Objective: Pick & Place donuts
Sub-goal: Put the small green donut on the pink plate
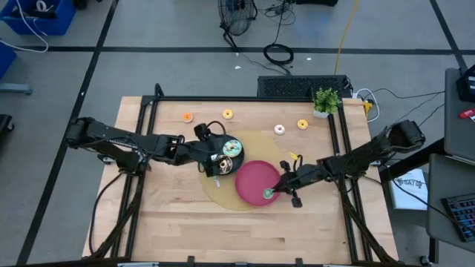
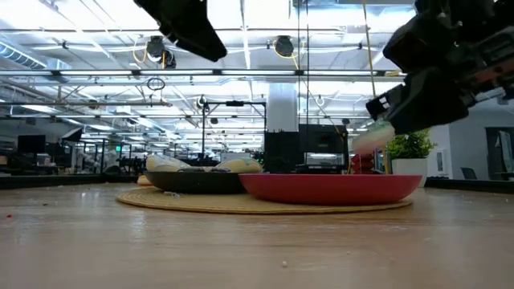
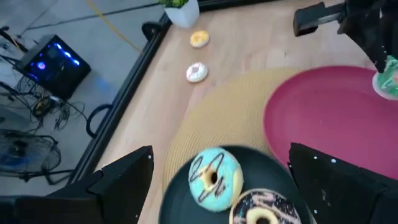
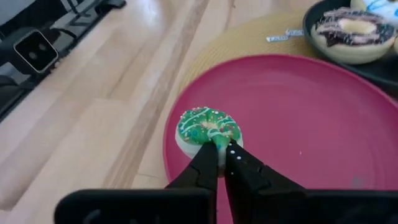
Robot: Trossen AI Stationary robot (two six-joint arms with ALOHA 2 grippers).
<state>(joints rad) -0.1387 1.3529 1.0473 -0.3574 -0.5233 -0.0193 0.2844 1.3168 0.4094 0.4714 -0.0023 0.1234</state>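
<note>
My right gripper [image 4: 219, 148] is shut on a green sprinkled donut [image 4: 208, 129] over the near right part of the red plate [image 4: 298, 118]; the high view shows it too [image 1: 269, 193]. My left gripper [image 3: 222, 177] hangs open, well above the black plate [image 3: 177, 193]. Its fingers stand on either side of a teal donut [image 3: 214, 176], touching nothing. A brown-iced donut [image 3: 263, 210] lies beside the teal one on that plate. Four more donuts lie flat on the far tabletop: orange [image 1: 188, 116], yellow [image 1: 227, 113], white-pink [image 1: 279, 129] and yellow-orange [image 1: 302, 124]. My right gripper pinches the green donut between its two fingers by the ring's side nearest the wrist [image 4: 217, 140]. The fingers slant down from the table's right. In the low view the donut [image 2: 368, 141] hangs just above the red plate's rim [image 2: 329, 181], lifted clear.
Both plates sit on a round woven mat [image 1: 245, 199] in the middle of the table. A small potted plant [image 1: 325, 100] stands at the far right corner. A black frame rail [image 1: 245, 99] runs along the far edge. Bare wood lies toward the near edge.
</note>
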